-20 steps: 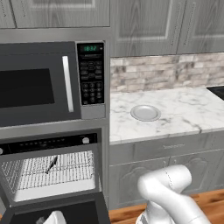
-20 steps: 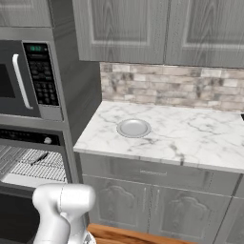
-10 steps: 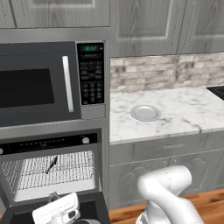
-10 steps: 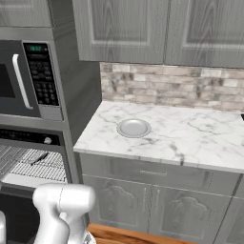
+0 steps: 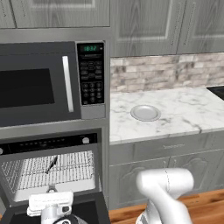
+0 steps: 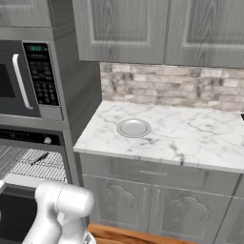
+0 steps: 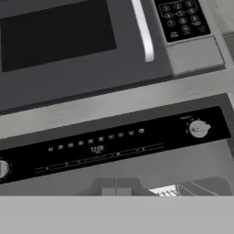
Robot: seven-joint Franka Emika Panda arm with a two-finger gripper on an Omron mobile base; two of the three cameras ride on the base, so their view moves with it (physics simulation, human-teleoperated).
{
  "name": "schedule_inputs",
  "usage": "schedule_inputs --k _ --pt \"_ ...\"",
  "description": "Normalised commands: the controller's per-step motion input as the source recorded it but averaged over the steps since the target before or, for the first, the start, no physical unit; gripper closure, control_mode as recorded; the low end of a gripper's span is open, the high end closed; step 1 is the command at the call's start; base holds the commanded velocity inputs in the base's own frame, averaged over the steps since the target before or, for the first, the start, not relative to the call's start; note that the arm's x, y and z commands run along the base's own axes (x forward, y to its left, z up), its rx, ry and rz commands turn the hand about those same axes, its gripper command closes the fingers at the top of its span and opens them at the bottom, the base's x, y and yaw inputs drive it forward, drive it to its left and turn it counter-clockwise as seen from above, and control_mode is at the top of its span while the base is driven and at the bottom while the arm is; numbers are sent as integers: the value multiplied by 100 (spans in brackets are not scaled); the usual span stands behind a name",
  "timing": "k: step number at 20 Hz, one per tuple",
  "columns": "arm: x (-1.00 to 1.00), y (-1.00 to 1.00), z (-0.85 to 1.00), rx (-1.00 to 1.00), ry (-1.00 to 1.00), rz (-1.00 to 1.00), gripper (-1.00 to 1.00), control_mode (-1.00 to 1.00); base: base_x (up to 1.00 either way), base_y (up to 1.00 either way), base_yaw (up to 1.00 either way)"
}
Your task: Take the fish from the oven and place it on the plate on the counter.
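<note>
The fish (image 5: pixel 51 164) is a slender dark shape lying on the wire rack of the open oven (image 5: pixel 48 173); the right base view shows the fish (image 6: pixel 40 157) too. On the marble counter (image 5: pixel 175 118) to the right sits the round pale plate (image 5: pixel 145 113), also seen as the plate (image 6: pixel 134 127). My gripper (image 5: pixel 51 190) is shut and holds nothing. It hovers over the lowered oven door, below and in front of the rack. In the hand view my gripper (image 7: pixel 115 186) points at the oven's black control strip (image 7: pixel 105 148), and the fish is hidden there.
A microwave (image 5: pixel 39 87) with a vertical silver handle sits right above the oven. The oven door (image 5: pixel 89 210) hangs open toward me. Grey cabinets stand under and above the counter, and a brick backsplash (image 5: pixel 166 70) runs behind the plate. My white arm (image 5: pixel 164 188) fills the lower middle.
My hand has risen from the bottom edge of the left base view to just below the oven rack. The fish and the plate have not moved.
</note>
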Motion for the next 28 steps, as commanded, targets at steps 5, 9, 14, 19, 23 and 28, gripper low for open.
schedule_inputs --k 5,9,14,19,23,28 --pt "72 0 -57 7 18 0 100 -100 0 0 0" --pt "61 0 -70 -3 20 0 100 -100 0 0 0" --pt "58 0 -74 -12 13 0 100 -100 0 0 0" --pt "49 0 -70 -11 1 0 100 -100 0 0 0" --pt "49 0 -66 -10 4 0 100 -100 0 0 0" --pt "50 0 -69 -11 17 0 100 -100 0 0 0"
